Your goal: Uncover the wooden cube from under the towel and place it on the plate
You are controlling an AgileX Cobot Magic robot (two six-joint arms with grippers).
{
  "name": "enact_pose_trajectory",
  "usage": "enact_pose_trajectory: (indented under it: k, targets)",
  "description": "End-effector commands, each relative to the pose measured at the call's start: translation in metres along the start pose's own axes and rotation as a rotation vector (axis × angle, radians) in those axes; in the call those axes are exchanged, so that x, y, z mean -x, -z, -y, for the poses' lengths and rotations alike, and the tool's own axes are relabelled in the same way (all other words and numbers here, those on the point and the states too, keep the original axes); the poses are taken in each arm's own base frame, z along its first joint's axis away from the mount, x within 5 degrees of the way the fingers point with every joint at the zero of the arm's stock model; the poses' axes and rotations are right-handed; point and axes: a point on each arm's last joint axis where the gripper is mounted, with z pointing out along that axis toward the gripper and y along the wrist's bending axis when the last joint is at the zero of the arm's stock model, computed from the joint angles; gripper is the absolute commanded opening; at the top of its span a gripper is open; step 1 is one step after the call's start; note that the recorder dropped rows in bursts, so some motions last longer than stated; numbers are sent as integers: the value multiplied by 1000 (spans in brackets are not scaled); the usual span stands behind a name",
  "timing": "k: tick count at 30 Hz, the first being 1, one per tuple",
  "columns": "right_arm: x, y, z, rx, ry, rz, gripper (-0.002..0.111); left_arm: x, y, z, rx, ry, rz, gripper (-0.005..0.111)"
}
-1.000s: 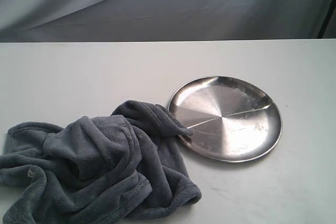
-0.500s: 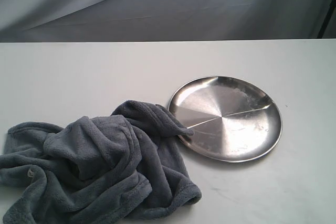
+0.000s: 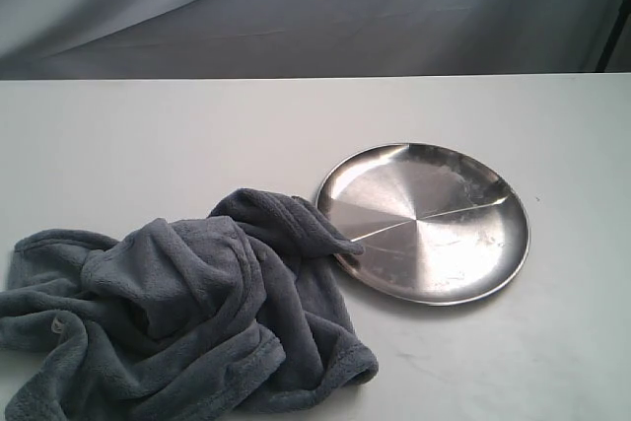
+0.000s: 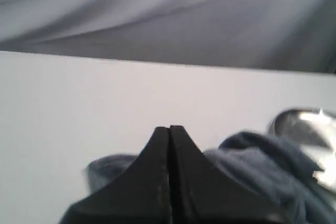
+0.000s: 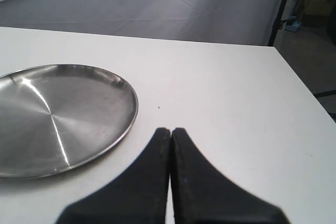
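The blue-grey towel [image 3: 187,313] lies bunched in a heap at the front left of the white table, one fold resting on the rim of the steel plate [image 3: 424,219]. The wooden cube is hidden; no part of it shows. Neither gripper appears in the exterior view. In the left wrist view my left gripper [image 4: 169,128] is shut and empty, with the towel [image 4: 257,166] just beyond its tips and a bit of the plate [image 4: 310,129] past that. My right gripper [image 5: 170,129] is shut and empty above bare table, beside the plate [image 5: 58,119].
The white table [image 3: 197,135] runs back to a grey draped backdrop [image 3: 315,7]. Its right edge [image 5: 302,103] shows in the right wrist view, with a dark stand pole [image 5: 283,3] and floor clutter beyond.
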Motion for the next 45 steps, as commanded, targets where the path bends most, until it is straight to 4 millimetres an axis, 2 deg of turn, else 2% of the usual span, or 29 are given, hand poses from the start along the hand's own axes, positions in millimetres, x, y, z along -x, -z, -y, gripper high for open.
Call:
enact_pose_trajectory:
  k: [1,8,13,17,24,29,33,35,39,42,45]
  targets:
    - [-1,0,0,-5,-2,3,0,15,-5,3,-15,-221,-259,0]
    - [-1,0,0,-5,-2,3,0,49,-26,23,-174,-366,-507,0]
    - [-1,0,0,-5,-2,3,0,55,-49,34,-204,-425,-660,0]
    - [-1,0,0,-5,-2,3,0,57,-76,41,-166,-465,-743,0]
    - [-1,0,0,-5,-2,3,0,48,-127,71,-180,-596,-924,0]
    - [-1,0,0,-5,-2,3,0,26,-156,100,-204,-648,-1042,0]
    - [-1,0,0,-5,-2,3,0,5,-171,116,-225,-700,-1112,5]
    - [-1,0,0,-5,-2,3,0,-6,-181,124,-244,-696,-1130,6]
    - [-1,0,0,-5,-2,3,0,-23,-200,140,-245,-550,-1187,6]
    - [-1,0,0,-5,-2,3,0,-23,-214,152,-267,-510,-1205,6]
    - [-1,0,0,-5,-2,3,0,-11,-229,166,-283,-496,-1170,6]
